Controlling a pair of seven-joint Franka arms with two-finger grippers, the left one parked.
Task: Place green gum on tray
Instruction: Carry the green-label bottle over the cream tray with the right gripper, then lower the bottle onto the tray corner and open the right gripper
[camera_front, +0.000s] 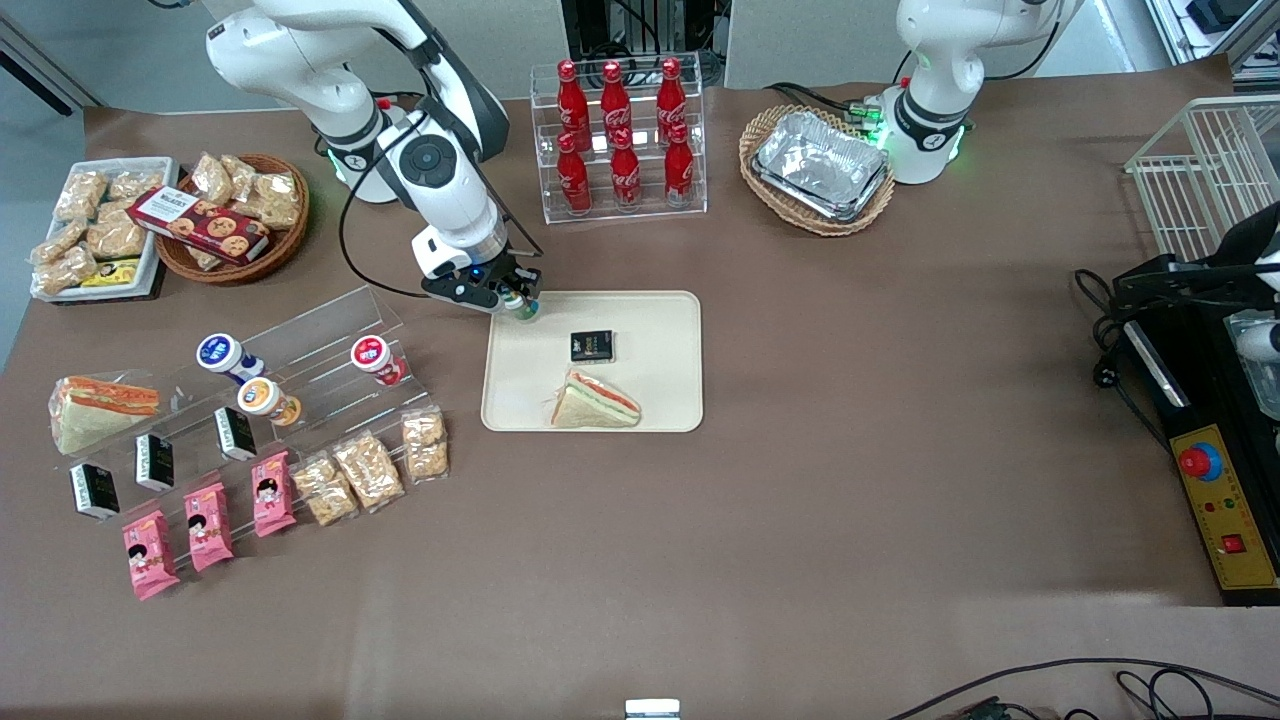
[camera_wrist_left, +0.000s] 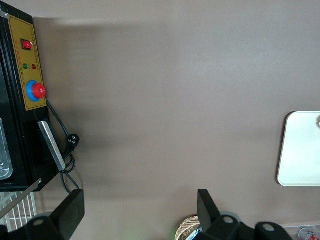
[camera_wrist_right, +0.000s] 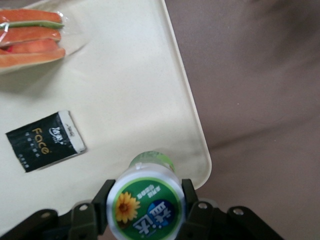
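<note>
Six red cola bottles (camera_front: 620, 135), three pink snack packs (camera_front: 205, 527), two sandwiches (camera_front: 597, 400), four black sachets (camera_front: 591, 346), one green gum (camera_front: 523, 305), one tray (camera_front: 665, 320).

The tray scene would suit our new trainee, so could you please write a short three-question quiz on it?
1. True or false: the gripper holds the green gum over a corner of the tray.
2. Which lies nearer the front camera on the tray: the black packet or the sandwich?
3. How many red bottles stand in the clear rack: A) four, B) six, C) eight?

Key: 1 true; 2 the sandwich; 3 B.
</note>
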